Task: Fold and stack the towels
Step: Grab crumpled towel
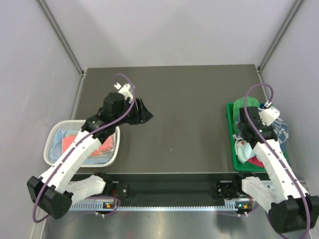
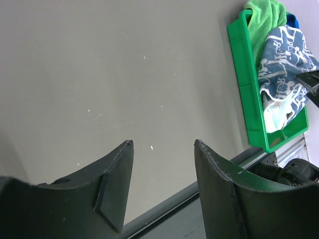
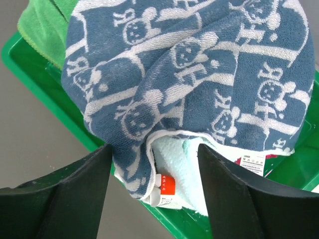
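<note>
Dark table point(image 1: 189, 109): we see left gripper point(image 2: 164, 143) part-open over it, holding nothing. Our right gripper point(image 3: 154, 147) is spread wide over navy towel point(image 3: 199, 64) in green bin point(image 2: 245, 94), no grip afaict.

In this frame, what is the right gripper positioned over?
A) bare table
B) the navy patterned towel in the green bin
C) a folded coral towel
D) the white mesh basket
B: the right wrist view shows the right gripper, jaws apart, directly over the navy patterned towel heaped in the green bin.
</note>
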